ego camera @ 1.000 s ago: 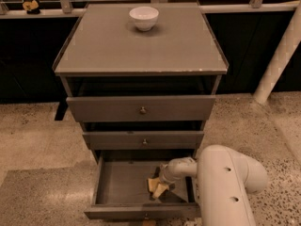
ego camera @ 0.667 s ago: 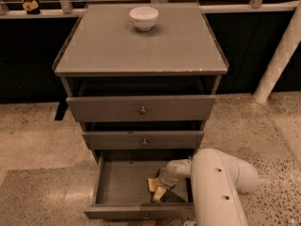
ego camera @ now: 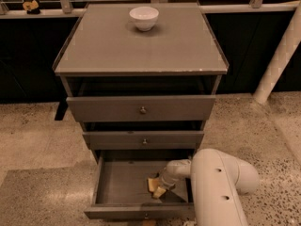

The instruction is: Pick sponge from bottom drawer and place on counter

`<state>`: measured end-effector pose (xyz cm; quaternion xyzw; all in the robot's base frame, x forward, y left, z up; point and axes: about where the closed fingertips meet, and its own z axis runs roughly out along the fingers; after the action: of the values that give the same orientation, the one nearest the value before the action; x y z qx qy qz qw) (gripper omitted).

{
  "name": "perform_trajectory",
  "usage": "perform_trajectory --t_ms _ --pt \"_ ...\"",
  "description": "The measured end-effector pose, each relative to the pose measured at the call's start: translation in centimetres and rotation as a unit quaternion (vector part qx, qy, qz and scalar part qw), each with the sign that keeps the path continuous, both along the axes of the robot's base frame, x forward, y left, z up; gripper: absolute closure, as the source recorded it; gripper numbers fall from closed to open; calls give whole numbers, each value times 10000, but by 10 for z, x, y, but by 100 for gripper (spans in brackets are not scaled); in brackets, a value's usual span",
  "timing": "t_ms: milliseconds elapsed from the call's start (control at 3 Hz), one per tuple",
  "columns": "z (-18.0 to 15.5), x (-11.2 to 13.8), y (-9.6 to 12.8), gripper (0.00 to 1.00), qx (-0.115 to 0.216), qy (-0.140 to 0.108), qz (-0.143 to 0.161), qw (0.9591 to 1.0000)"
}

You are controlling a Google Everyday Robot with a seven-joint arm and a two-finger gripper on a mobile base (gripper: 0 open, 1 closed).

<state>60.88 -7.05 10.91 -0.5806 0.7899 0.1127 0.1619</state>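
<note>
Since the sponge (ego camera: 152, 184) is a small pale-yellow foam block, I judge it very light and soft. It should squash under a pinch rather than slip, and nothing about it is fragile. The best hold is probably across its short width near the middle, so that it does not fold or droop from one end, with only modest squeeze.

It lies inside the open bottom drawer (ego camera: 136, 212), on the floor of the box, right of centre and towards the front panel. The gripper (ego camera: 161, 188) is down in that same drawer, at the end of the white arm (ego camera: 214, 182) that reaches in from the right front. It is right at the sponge, and pale yellow shows on its left and just below it, so the two appear to touch. Whether the gripper is spread, pressed together or already pinching the foam, I cannot tell, because the wrist covers that spot.

Well above, the counter (ego camera: 141, 51) carries a white bowl (ego camera: 144, 18) near its back edge. The two upper drawers (ego camera: 141, 108) sit partly pulled out over the bottom one, so the lift probably needs to come forward before it rises.
</note>
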Motion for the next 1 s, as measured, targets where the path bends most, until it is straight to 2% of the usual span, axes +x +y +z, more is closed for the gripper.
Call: perform_trajectory --t_ms 1000 --pt "0 0 0 91 0 0 0 10000"
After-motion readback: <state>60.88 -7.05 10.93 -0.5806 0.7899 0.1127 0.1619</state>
